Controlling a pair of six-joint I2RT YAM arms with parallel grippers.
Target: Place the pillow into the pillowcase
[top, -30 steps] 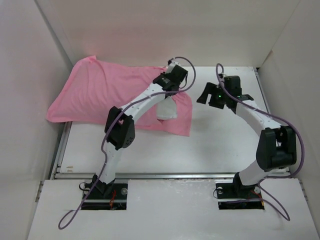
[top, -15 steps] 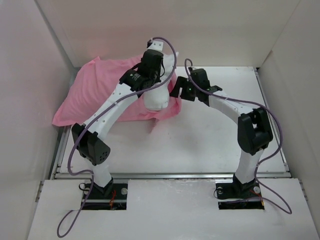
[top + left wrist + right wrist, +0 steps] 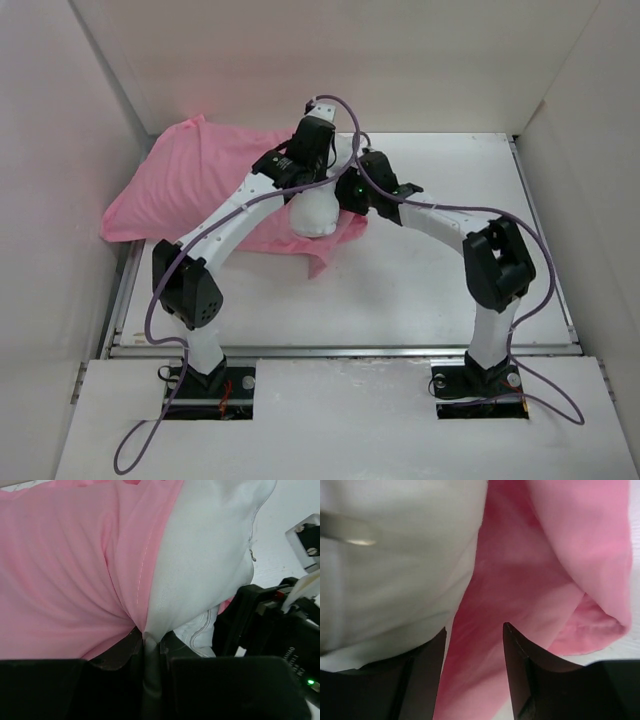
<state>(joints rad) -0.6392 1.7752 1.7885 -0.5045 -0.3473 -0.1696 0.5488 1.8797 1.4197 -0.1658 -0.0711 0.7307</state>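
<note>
From above, the pillowcase (image 3: 190, 175) is lying bunched at the surface's (image 3: 450, 270) far left, with the pillow (image 3: 315, 212) poking out of its right end. At my left wrist, my left tool (image 3: 150, 645) is pinching the pillowcase hem against the pillow. At my right wrist, my right tool (image 3: 474, 630) is standing spread around pillowcase cloth.

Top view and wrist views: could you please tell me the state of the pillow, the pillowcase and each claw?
pillow: mostly inside the pillowcase, one white end sticking out.
pillowcase: bulging, open end bunched around the pillow.
left claw: shut, pinching the pillowcase hem beside the pillow.
right claw: open, pillowcase fabric in the gap.
</note>
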